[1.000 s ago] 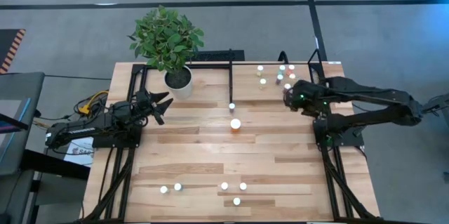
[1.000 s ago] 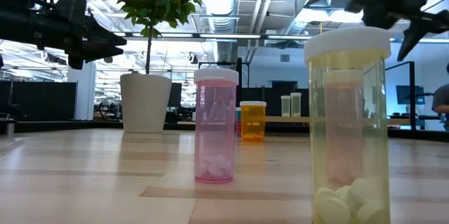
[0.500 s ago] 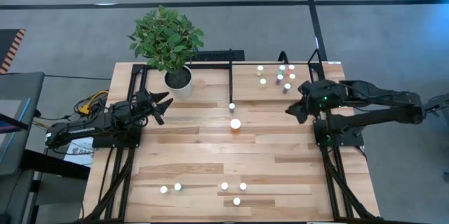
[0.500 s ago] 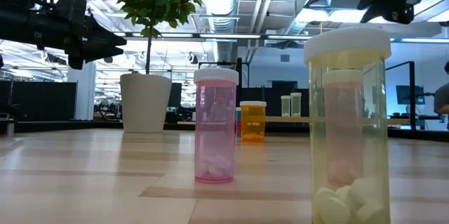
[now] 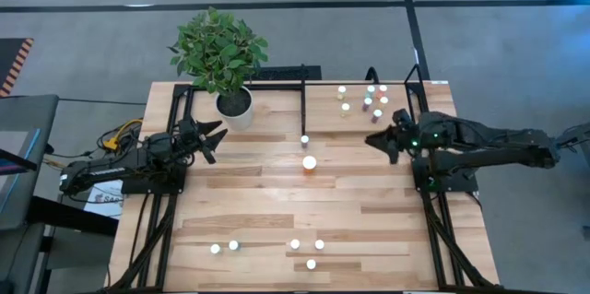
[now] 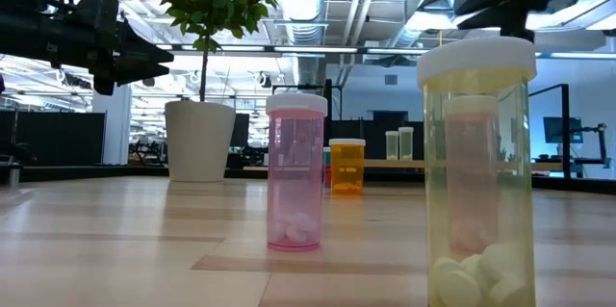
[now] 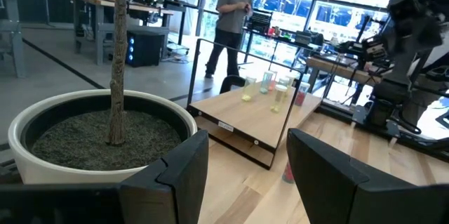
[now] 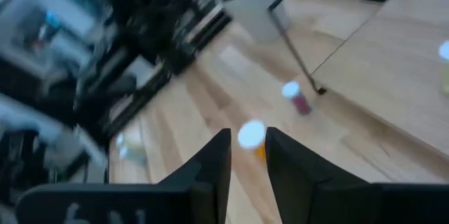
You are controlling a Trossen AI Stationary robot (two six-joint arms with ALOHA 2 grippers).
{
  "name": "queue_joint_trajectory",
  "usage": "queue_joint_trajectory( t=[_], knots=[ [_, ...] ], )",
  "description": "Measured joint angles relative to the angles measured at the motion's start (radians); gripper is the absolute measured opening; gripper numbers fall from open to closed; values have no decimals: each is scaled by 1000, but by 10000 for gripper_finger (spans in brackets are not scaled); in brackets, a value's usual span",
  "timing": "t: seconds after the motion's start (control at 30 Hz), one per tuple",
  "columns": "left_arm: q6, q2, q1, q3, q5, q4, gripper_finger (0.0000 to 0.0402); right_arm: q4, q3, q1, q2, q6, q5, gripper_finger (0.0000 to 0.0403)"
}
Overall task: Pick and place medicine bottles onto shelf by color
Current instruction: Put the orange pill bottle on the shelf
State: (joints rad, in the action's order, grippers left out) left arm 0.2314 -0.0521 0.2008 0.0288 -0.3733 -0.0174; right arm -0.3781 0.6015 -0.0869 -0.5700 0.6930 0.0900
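Hovering just beside the shelf [image 5: 369,119], my right gripper [image 5: 373,140] had its fingers partly open with nothing between them — the small medicine bottles [image 5: 371,100] stood clustered on that shelf, the large orange bottle [image 5: 309,163] near it. My left gripper [image 5: 214,137] waited parted and empty, well apart from the shelf.

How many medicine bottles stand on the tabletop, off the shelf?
7. Five bottles along the front edge, the larger orange bottle mid-table, one small pink bottle beside the shelf corner. The right arm may hide others.
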Motion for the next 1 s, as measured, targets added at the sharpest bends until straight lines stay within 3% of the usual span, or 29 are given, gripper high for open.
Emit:
queue_joint_trajectory(
  t=[0.17, 0.37, 0.6, 0.87, 1.0],
  knots=[
    [0, 0, 0, 0, 0, 0, 181, 158, -17, -50, -149, 233, 22, 111],
    [0, 0, 0, 0, 0, 0, 181, 153, 49, -80, -388, 417, -53, 111],
    [0, 0, 0, 0, 0, 0, 181, -85, 312, -80, -654, 432, -95, 111],
    [0, 0, 0, 0, 0, 0, 181, -484, 675, -85, -969, 551, -122, 111],
    [0, 0, 0, 0, 0, 0, 181, -588, 796, -84, -1079, 606, -146, 111]
  ],
)
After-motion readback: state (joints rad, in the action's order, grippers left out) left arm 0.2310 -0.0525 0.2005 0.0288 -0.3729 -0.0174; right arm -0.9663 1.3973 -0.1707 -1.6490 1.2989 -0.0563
